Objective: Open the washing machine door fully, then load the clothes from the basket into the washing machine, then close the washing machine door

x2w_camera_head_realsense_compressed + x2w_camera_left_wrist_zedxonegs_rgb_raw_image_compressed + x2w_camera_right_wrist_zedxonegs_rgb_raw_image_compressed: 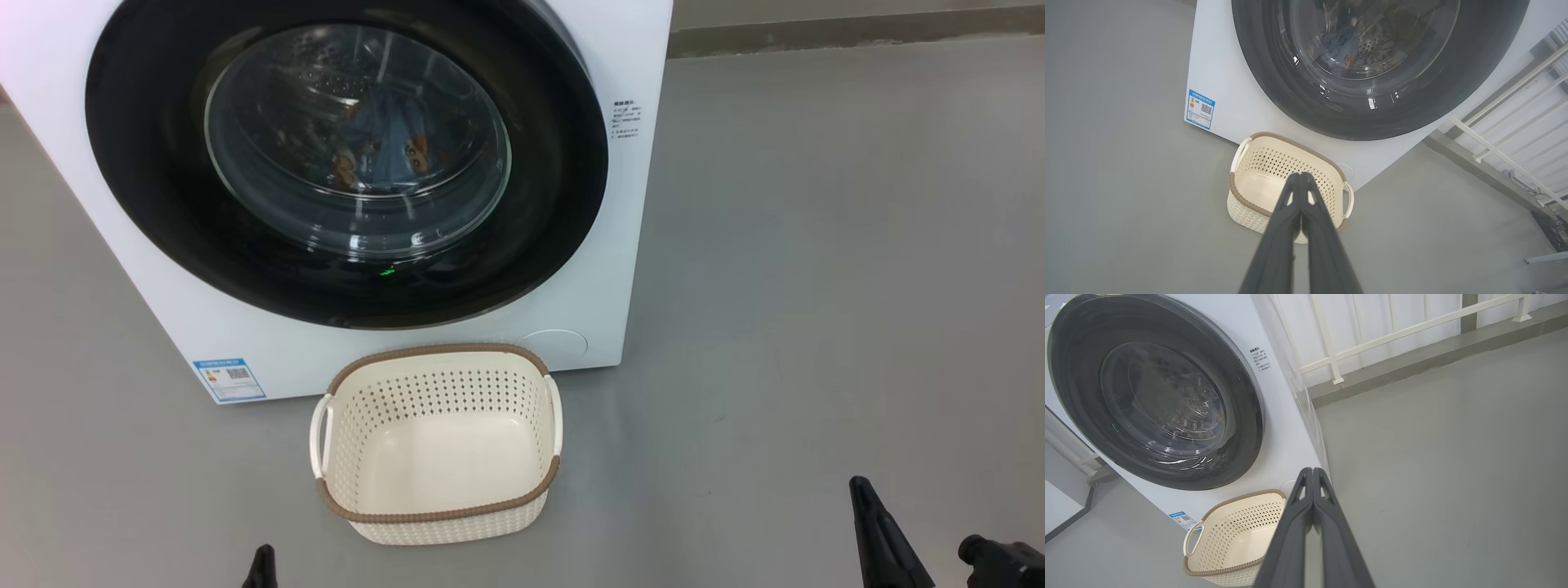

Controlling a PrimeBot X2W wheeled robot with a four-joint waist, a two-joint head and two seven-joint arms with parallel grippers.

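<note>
Since nothing is left to carry, both pairs of fingers are pressed together and grip nothing; task looks done, by my reading.

Washing machine (pixel 629 245): big white front-loader, up ahead of both pairs of fingers and well apart from them. It stands square on the grey floor (pixel 816 286).

Door (pixel 351 163): glossy black rim lies flush against the white front, no gap seen on either side. Judged closed. It sits above and beyond the fingertips in both wrist views.

Basket (pixel 441 516): on the floor touching or just short of the machine's base, under the door, presumably so the lift into the drum was short. It lies ahead of the fingers and between the two pairs in the head view. In the left wrist view it is straight beyond the tips. In the right wrist view it is off to their left. Cream bottom is bare, nothing in it.

Clothes (pixel 392 139): blue fabric with orange-brown print, seen through the glass bowl, lying inside the steel drum. Farther from the fingers than anything else, behind the shut door.

Label sticker (pixel 229 378): small, blue, low on the machine's front, left of the basket.

Left fingers (pixel 1280 228): tips meet, pointing toward the basket, touching nothing.

Right fingers (pixel 1296 522): tips meet, off to the basket's right over bare floor.
</note>
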